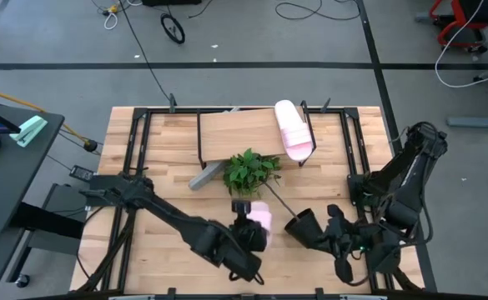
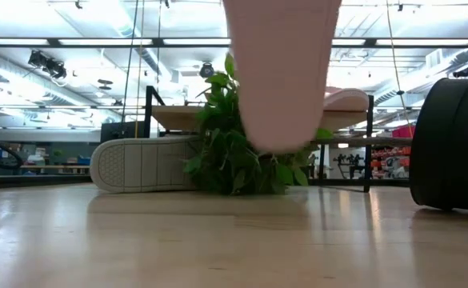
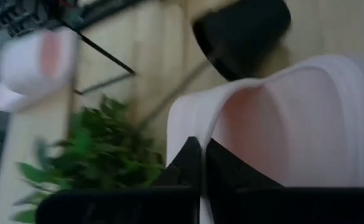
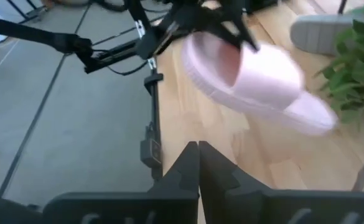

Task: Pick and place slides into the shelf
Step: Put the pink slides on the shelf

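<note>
The wooden table (image 1: 143, 150) carries the shelf (image 1: 244, 132) along its far edge, near the middle, its plank top sitting on a thin black frame. On that plank's right end lies one pale pink slide (image 1: 294, 129), partly overhanging the frame toward the near side. In front of the shelf stands the green plant (image 1: 250, 171), and a grey slide (image 1: 205, 176) lies on its side just left of the plant, its ribbed sole facing the near edge in the low view. A black pot (image 1: 301, 225) lies tipped over toward the near right of the table. The left gripper (image 1: 245, 218) holds a second pink slide (image 1: 261, 218) lifted clear of the tabletop, near the near edge, its fingers clamped on the strap. The right gripper (image 1: 337, 223) sits just right of the pot with its fingers pressed together, holding nothing.
</note>
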Motion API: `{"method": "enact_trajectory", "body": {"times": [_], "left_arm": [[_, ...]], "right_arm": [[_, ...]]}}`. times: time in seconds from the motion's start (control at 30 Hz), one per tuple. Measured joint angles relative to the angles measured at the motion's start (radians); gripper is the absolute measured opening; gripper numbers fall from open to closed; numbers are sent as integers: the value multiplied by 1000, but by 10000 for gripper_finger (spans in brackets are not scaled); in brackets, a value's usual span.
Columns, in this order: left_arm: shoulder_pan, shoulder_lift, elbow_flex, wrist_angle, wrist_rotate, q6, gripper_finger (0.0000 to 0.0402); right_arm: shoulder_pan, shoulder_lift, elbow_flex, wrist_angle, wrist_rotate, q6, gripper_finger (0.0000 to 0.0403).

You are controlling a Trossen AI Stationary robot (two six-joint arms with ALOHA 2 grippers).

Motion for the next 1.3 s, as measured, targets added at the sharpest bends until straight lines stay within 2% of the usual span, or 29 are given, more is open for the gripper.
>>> {"method": "enact_trajectory", "body": {"times": [0.07,0.2,0.37,0.6,0.7,0.9,1.07,1.3], "left_arm": [[13,-47,-27,50,0,26,10],[43,-102,-4,26,7,8,10],[78,-163,-5,39,-43,10,10],[114,-225,-4,231,-64,137,10],[136,-228,-4,285,-79,193,10],[221,-229,-17,287,-115,298,10],[287,-228,-20,307,-181,386,10],[362,-201,-28,257,-188,463,10]], "right_arm": [[0,0,24,-1,1,-25,2],[0,0,83,-19,22,-104,2],[-12,-1,143,-38,74,-219,1],[-59,-4,148,-114,64,-224,1],[-76,-4,148,-137,56,-224,0],[-128,-4,148,-140,55,-282,0],[-180,-4,148,-141,23,-330,0],[-264,-4,147,-142,14,-415,0]]}}
